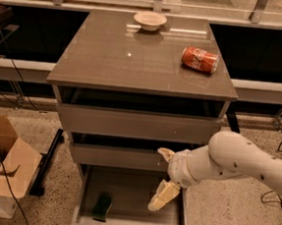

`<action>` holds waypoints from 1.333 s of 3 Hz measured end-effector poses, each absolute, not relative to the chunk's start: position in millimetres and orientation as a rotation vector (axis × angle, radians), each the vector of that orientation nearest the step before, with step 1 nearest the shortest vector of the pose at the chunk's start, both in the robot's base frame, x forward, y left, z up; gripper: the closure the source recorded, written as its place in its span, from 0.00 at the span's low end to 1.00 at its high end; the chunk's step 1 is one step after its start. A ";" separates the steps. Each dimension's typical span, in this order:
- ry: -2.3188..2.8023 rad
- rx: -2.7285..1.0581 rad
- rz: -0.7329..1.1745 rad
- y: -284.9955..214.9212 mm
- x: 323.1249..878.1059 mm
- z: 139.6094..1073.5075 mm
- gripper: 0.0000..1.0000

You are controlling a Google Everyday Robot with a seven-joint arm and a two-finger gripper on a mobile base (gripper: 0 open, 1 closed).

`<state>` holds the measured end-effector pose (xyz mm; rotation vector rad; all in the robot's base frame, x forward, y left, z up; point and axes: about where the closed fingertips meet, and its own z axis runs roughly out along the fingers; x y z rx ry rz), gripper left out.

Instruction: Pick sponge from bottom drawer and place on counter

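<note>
Step in hand: the gripper (161, 178) hung over the open bottom drawer (130, 221), at about 3 o'clock from the sponge (103, 207), well apart from it.
Jaws: spread wide, holding nothing; one pale finger pointed down into the drawer, the other stuck up by the middle drawer front.
Doing it well: I judged the jaws should travel toward 9 o'clock, then drop straight, straddling the sponge's narrow sides and avoiding the low front lip.
Sponge: small, dark green, soft-looking block, lying on the drawer floor near the front left.
Drawer: flat grey tray.
Counter (111, 57): glossy grey-brown bench top, carrying a red can (199, 59) and a pale bowl (149, 20).
</note>
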<state>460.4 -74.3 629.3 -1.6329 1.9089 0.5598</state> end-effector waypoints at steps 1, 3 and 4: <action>1.917 -1.619 0.583 -72.7 460.7 618.3 0.00; 1.937 -1.547 0.641 -54.4 462.3 588.1 0.00; 1.902 -1.485 0.757 -28.5 462.6 542.7 0.00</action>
